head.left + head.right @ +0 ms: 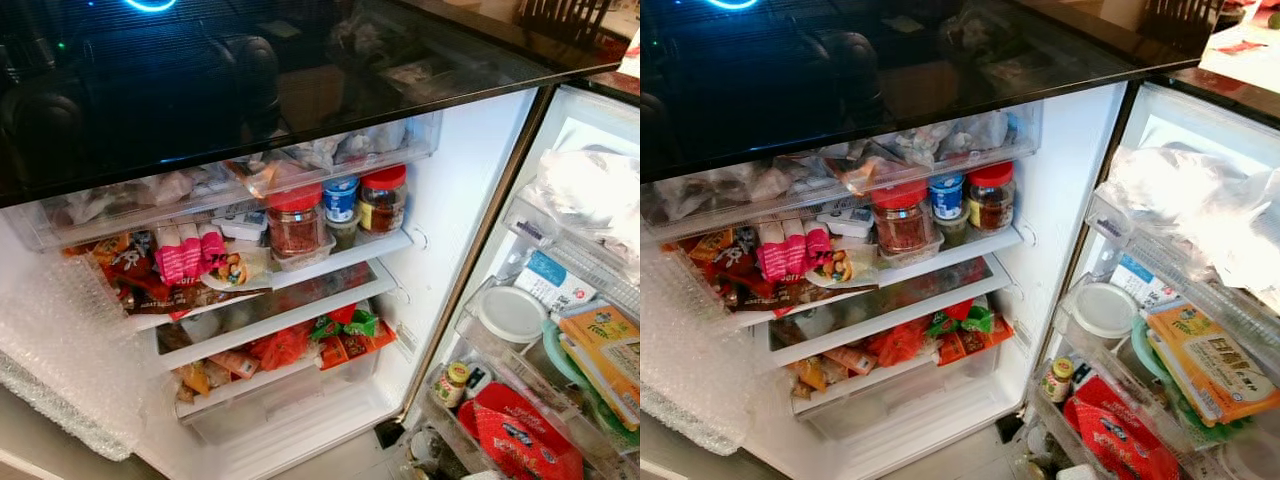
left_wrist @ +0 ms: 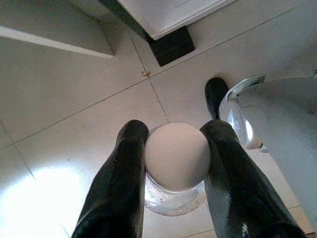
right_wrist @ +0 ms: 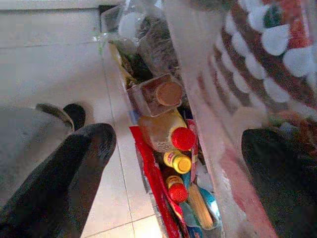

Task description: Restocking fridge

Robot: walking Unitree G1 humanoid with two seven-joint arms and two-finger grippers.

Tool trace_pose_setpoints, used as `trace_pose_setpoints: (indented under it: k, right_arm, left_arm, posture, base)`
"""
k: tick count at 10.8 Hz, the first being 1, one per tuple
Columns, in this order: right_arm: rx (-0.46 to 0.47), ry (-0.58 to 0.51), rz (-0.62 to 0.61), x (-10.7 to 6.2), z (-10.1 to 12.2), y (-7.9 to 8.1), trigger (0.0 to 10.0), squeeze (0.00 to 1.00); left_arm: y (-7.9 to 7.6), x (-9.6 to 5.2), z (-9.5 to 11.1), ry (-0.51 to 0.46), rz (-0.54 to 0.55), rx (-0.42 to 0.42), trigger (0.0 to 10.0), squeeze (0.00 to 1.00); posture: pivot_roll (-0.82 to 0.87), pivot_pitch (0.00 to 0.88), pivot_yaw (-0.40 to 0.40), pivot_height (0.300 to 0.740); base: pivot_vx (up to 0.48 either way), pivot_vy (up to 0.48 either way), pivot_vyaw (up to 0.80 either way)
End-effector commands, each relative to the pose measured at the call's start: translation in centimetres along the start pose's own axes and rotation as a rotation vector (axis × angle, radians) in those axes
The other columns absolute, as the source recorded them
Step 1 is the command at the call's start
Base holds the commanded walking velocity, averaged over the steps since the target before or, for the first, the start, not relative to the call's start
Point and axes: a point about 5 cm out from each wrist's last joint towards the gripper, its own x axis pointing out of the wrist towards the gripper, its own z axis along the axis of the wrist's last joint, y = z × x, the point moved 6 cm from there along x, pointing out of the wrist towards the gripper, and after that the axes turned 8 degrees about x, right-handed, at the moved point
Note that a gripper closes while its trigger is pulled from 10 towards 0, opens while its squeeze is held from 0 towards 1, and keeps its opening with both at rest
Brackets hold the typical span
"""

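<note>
Tiled floor [image 2: 59, 114] under left tool [image 2: 176, 163] clamping jar [image 2: 176, 168]; right tool [image 3: 178, 163] spread.

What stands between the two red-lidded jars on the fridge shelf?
Between the larger red-lidded jar and the smaller red-lidded jar stands a blue-lidded tub, stacked on another container. Both eye views show it.

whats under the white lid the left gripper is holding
The left gripper grips a white lid between its jaws; below it a clear jar rim shows. The lid covers the contents.
</note>
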Motion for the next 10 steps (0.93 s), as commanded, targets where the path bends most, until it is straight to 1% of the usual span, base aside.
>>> trace_pose_setpoints:
  k: [1, 2, 4, 6, 7, 8, 9, 10]
  right_arm:
    - [0.069, 0.008, -0.074, 0.3, 0.7, -3.6, 10.0, 0.0]
    - [0.132, 0.017, -0.046, 0.3, 0.5, -2.9, 10.0, 0.0]
    - [0.114, 0.017, -0.073, 0.3, 0.4, -3.2, 10.0, 0.0]
    - [0.129, 0.023, -0.078, 0.2, 0.2, -3.6, 10.0, 0.0]
    - [0.153, 0.03, -0.047, 0.2, 0.1, -3.1, 10.0, 0.0]
    - [0.184, 0.036, 0.013, 0.3, 0.2, -1.9, 10.0, 0.0]
    - [0.192, 0.043, 0.089, 0.2, 0.2, -0.2, 10.0, 0.0]
    - [0.198, 0.056, 0.128, 0.1, 0.0, 0.8, 10.0, 0.0]
  left_arm:
    - [-0.1, 0.0, -0.4, 0.011, -0.006, 0.014, 10.0, 0.0]
    - [-0.1, 0.0, -0.4, 0.011, -0.006, 0.014, 10.0, 0.0]
    - [0.0, 0.0, -0.4, 0.01, -0.005, 0.014, 10.0, 0.0]
    - [0.0, -0.1, -0.4, 0.011, -0.005, 0.019, 10.0, 0.0]
    - [0.0, -0.1, -0.3, 0.01, -0.006, 0.019, 10.0, 0.0]
    - [0.0, -0.1, -0.3, 0.008, -0.008, 0.018, 10.0, 0.0]
    - [-0.1, -0.1, -0.2, 0.001, -0.011, 0.012, 10.0, 0.0]
    - [-0.1, -0.1, -0.2, -0.001, -0.011, 0.012, 10.0, 0.0]
  posture:
    - [0.0, 0.0, 0.016, 0.74]
    - [0.0, 0.0, 0.018, 0.74]
    - [0.0, 0.0, 0.023, 0.74]
    - [0.0, 0.0, 0.023, 0.74]
    - [0.0, 0.0, 0.024, 0.74]
    - [0.0, 0.0, 0.024, 0.74]
    - [0.0, 0.0, 0.023, 0.74]
    - [0.0, 0.0, 0.023, 0.74]
  base:
    - [0.0, 0.0, 0.0]
    - [0.0, 0.0, 0.0]
    - [0.0, 0.0, 0.0]
    - [0.0, 0.0, 0.0]
    - [0.0, 0.0, 0.0]
    - [0.0, 0.0, 0.0]
    - [0.0, 0.0, 0.0]
    - [0.0, 0.0, 0.0]
